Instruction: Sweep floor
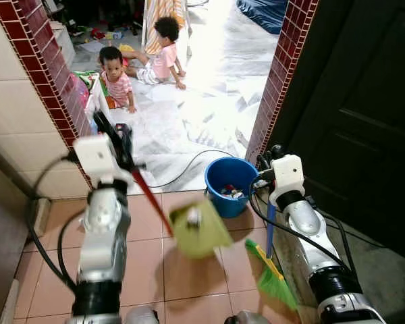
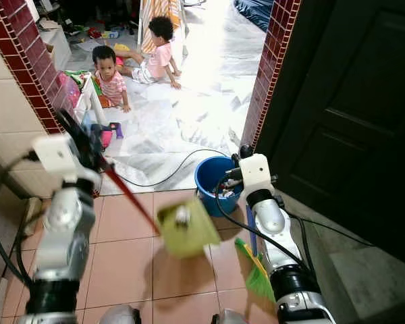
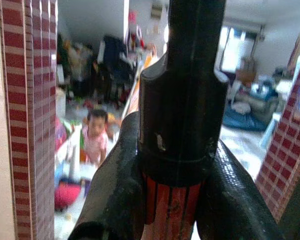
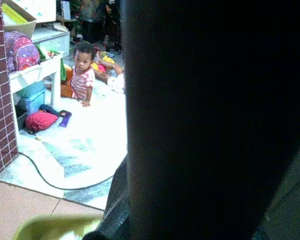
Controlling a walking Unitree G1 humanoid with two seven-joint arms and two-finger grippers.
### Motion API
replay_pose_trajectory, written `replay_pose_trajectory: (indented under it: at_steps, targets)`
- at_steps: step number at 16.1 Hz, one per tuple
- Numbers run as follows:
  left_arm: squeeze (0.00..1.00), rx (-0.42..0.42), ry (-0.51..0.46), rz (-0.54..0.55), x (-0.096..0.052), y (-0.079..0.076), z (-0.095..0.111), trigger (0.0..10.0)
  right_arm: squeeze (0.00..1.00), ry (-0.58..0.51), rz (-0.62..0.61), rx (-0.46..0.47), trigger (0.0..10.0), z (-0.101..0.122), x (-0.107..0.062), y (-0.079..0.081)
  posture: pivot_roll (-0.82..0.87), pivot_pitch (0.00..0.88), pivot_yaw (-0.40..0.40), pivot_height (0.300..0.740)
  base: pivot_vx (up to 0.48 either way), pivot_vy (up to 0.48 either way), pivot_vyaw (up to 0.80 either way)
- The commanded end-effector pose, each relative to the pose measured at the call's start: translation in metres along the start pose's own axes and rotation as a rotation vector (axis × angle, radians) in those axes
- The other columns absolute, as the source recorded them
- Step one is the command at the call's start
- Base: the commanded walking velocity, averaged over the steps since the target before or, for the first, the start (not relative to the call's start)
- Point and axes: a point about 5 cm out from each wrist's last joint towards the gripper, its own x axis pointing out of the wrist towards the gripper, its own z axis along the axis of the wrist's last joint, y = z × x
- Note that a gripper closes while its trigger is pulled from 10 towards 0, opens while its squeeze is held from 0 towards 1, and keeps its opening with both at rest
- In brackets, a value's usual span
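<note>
While left gripper point(image 1: 125, 145) lifts dustpan point(image 1: 197, 229), blue bucket point(image 1: 231, 184) holds scraps (indistinct)

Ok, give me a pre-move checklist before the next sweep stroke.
1. Left gripper shut on the dustpan handle: ok, the fingers clamp the red shaft.
2. Right gripper shut on the broom: ok, the blue stick runs down from it to the green bristles.
3. Bristles on the floor: cannot tell, they look close to the tiles.
4. Dustpan down at the floor: not ok, it hangs raised and blurred.
5. Bucket out of the stroke: not ok, it stands right beside the broom.
6. People at a distance: ok, two children sit in the room beyond the doorway.
</note>
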Motion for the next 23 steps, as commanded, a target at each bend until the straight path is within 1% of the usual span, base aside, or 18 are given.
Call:
replay_pose_trajectory:
  at_steps: [1,3,6,10,11,13,14,15,17,19,23]
  targets:
    - [0.0,0.003,-0.102,0.028,0.008,0.004,0.025,10.0,0.0,0.011,-0.003,-0.009,10.0,-0.001,0.003,0.0,0.0,0.0,-0.006,0.74,0.0,0.0,0.0]
    - [0.0,0.004,-0.186,0.084,0.024,0.014,0.051,10.0,0.0,0.009,-0.001,-0.012,10.0,-0.001,0.004,0.001,-0.01,0.0,-0.004,0.74,0.0,0.0,0.0]
    - [0.0,0.022,-0.261,0.123,0.039,0.026,0.074,10.0,0.0,0.012,0.002,-0.014,10.0,-0.002,0.003,0.002,-0.01,0.0,-0.003,0.74,0.0,0.0,0.0]
    - [0.0,0.03,-0.304,0.145,0.049,0.03,0.089,10.0,0.0,0.01,0.004,-0.01,10.0,-0.003,0.003,0.004,-0.01,0.0,0.001,0.74,0.0,0.0,0.0]
    - [0.0,0.024,-0.309,0.139,0.051,0.028,0.09,10.0,0.0,0.01,0.006,-0.008,10.0,-0.003,0.003,0.005,-0.01,0.0,0.001,0.74,0.0,0.0,0.0]
    - [0.0,-0.008,-0.319,0.112,0.055,0.017,0.092,10.0,0.0,0.007,0.009,-0.005,10.0,-0.003,0.003,0.007,-0.01,0.0,0.002,0.74,0.0,0.0,0.0]
    - [0.0,-0.024,-0.322,0.09,0.058,0.007,0.093,10.0,0.0,0.007,0.01,-0.003,10.0,-0.003,0.004,0.007,-0.01,0.0,0.002,0.74,0.0,0.0,0.0]
    - [0.0,-0.033,-0.323,0.081,0.059,0.004,0.093,10.0,0.0,0.007,0.01,-0.002,10.0,-0.003,0.004,0.007,-0.01,0.0,0.003,0.74,0.0,0.0,0.0]
    - [0.0,-0.067,-0.341,0.047,0.063,-0.01,0.096,10.0,0.0,0.002,0.01,0.003,10.0,-0.002,0.004,0.008,-0.02,0.0,0.006,0.74,0.0,0.0,0.0]
    - [0.0,-0.08,-0.363,0.029,0.067,-0.017,0.102,10.0,0.0,0.0,0.01,0.004,10.0,-0.002,0.004,0.008,-0.02,0.0,0.007,0.74,0.0,0.0,0.0]
    - [0.0,-0.088,-0.374,0.007,0.07,-0.025,0.103,10.0,0.0,-0.001,0.01,0.007,10.0,-0.002,0.002,0.01,-0.02,0.0,0.014,0.74,0.358,0.0,0.0]
